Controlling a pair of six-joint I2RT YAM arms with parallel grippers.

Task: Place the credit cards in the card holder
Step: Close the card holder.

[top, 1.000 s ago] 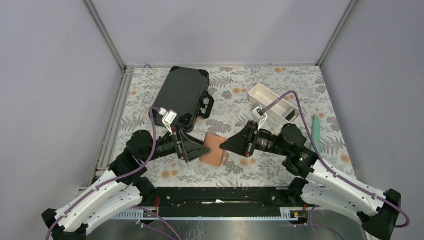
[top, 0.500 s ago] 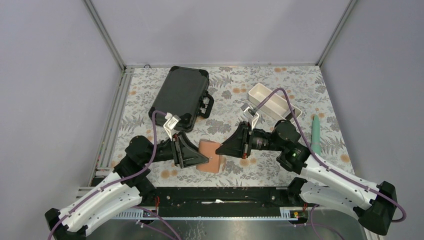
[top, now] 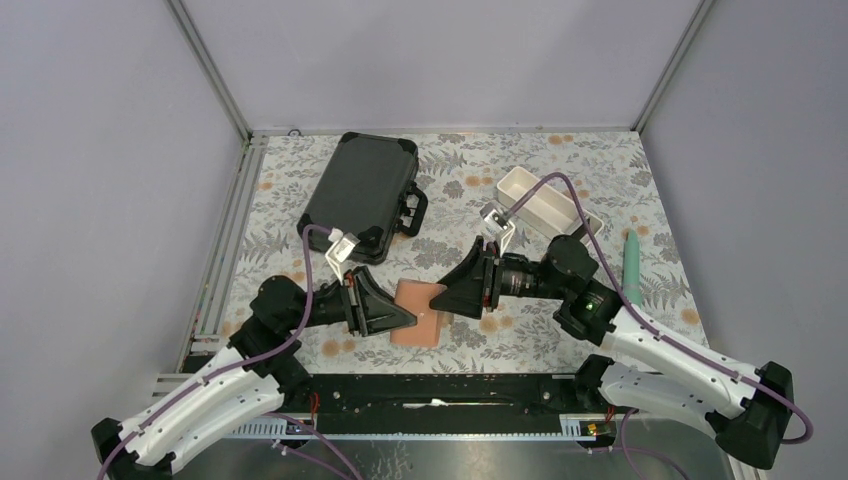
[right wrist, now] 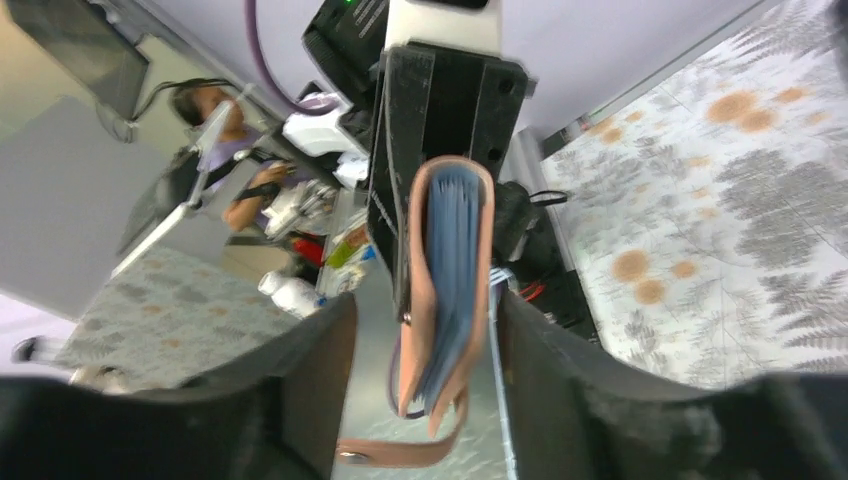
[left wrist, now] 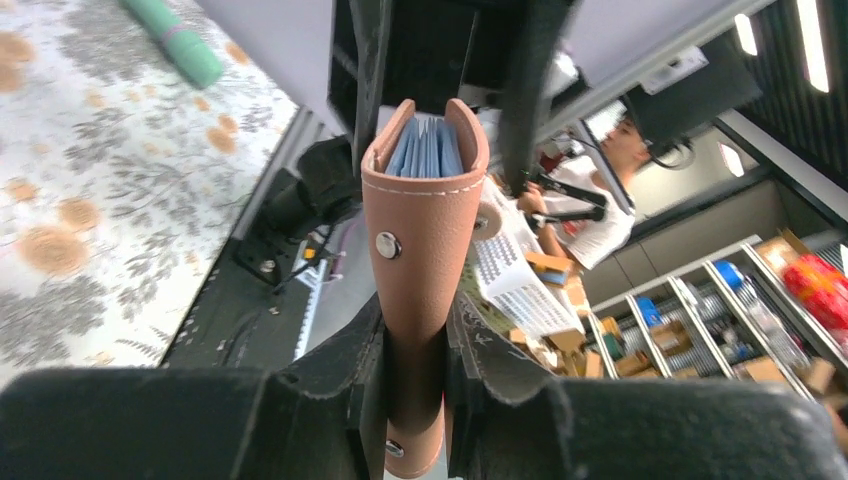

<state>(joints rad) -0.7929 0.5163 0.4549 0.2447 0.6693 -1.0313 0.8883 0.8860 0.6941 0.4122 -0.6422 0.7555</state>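
The card holder [top: 420, 312], a tan folded wallet with pale blue pockets, hangs between both arms high above the floral table. My left gripper [top: 402, 318] is shut on its spine end; in the left wrist view the fingers [left wrist: 365, 350] press both sides of the card holder [left wrist: 425, 220]. My right gripper [top: 455, 296] is open around the other end. In the right wrist view, the card holder [right wrist: 450, 270] stands between the spread jaws with a gap on each side, its snap strap [right wrist: 400, 452] dangling. The credit cards are out of view.
A large black hard case [top: 360, 190] lies at the back left. A long white tray [top: 540, 205] sits at the back right, partly behind the right arm. A green pen-like object [top: 632, 262] lies by the right edge. Grey walls enclose the table.
My left gripper has closed on the card holder and my right gripper has opened off it. Both arms and the holder have shifted slightly toward the near edge.
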